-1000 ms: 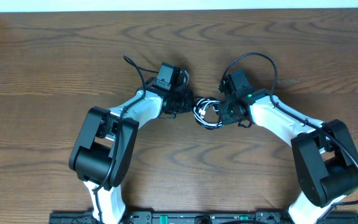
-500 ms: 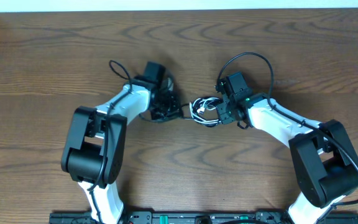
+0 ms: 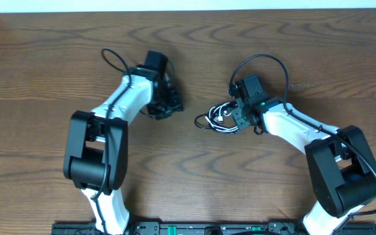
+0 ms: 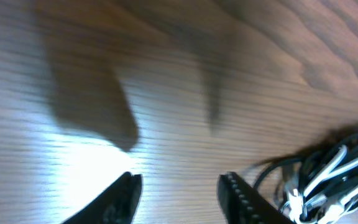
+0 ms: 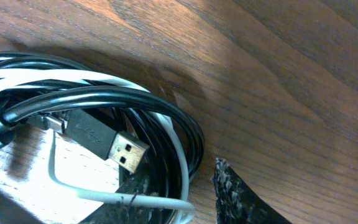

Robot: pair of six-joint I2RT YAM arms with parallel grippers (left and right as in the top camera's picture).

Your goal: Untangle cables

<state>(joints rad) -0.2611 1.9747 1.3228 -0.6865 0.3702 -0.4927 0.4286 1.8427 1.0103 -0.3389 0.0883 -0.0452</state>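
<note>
On a brown wooden table (image 3: 44, 78), the cables (image 3: 217, 120) lie as one small tangled coil near the centre, just in front of the right arm and well apart from the left. The right gripper (image 5: 182, 190) sits at the coil's right edge. Its fingers are partly closed and straddle the outer loops, but a sliver of bare wood shows beside the cords, so we cannot tell whether it truly pinches them. The left gripper (image 4: 179, 186) hovers over bare wood to the left of the coil, fingers spread and holding nothing. We judge the main risk to be that nothing anchors the far side. A pull from the right alone would likely drag the whole bundle across the smooth tabletop or cinch the loops tighter instead of freeing a strand. The plug (image 5: 120, 149) lies inside the loops and could snag on a cord when drawn through. The black cord (image 5: 194, 146) is round, glossy and springy-looking, curling in several stacked loops. The white cord (image 5: 73, 78) is thinner, smooth and threaded among them. The plug is a flat metal rectangle on a black moulded grip. The wood is slightly shiny with wavy grain, and the finger pads look ridged.
</note>
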